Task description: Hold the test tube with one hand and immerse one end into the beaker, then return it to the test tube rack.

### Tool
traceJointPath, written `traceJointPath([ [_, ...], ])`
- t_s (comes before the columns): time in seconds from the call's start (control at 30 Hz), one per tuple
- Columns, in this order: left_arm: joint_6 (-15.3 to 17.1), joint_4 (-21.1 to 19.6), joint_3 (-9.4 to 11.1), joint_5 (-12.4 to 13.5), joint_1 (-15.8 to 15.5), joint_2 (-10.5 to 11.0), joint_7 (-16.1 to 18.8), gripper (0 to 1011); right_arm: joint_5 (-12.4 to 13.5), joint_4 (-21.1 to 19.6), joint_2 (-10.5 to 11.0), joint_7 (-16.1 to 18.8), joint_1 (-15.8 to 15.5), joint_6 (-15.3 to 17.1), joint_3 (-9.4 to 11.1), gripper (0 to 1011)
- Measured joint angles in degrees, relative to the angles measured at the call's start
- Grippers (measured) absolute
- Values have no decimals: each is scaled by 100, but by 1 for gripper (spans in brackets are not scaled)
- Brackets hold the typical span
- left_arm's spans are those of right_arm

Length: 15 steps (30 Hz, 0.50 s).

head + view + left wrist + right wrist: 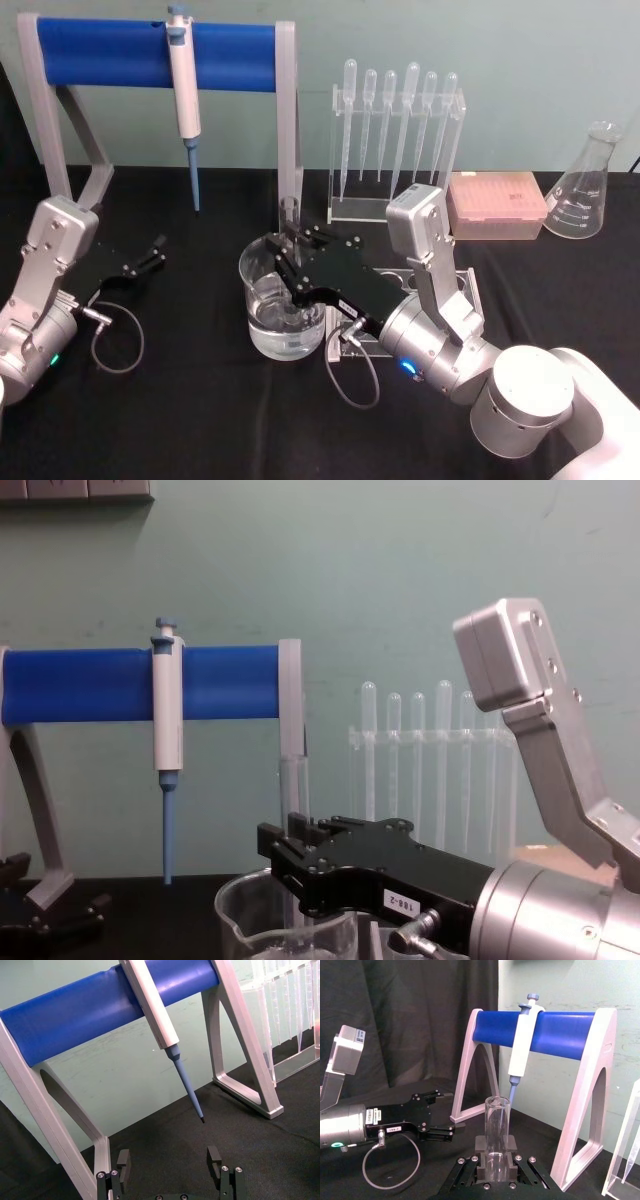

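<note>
— Our right gripper (292, 262) pinches the test tube (290, 215) upright, its lower end inside the beaker (250, 278). Does it reach the water (285, 338)?
— We cannot tell. We should lower it straight, clear of the glass wall, grip firm. Our left gripper (150, 255) lies spread on the table (200, 420), well apart.

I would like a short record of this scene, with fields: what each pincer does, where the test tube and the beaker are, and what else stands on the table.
right pincer: shut on the test tube, held over the beaker
test tube: upright; lower end hidden by the pincer
beaker: middle of the table, clear liquid inside
left pincer: open, idle, low at the table's left side
behind: micropipette hanging on a blue stand; rack of plastic pipettes; conical flask at far right
</note>
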Motion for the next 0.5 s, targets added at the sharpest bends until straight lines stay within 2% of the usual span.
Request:
traceJointPath([
  [0.5,0,0,0,0,0,0,0,1000,0,0,0,0,0,0,0,225],
])
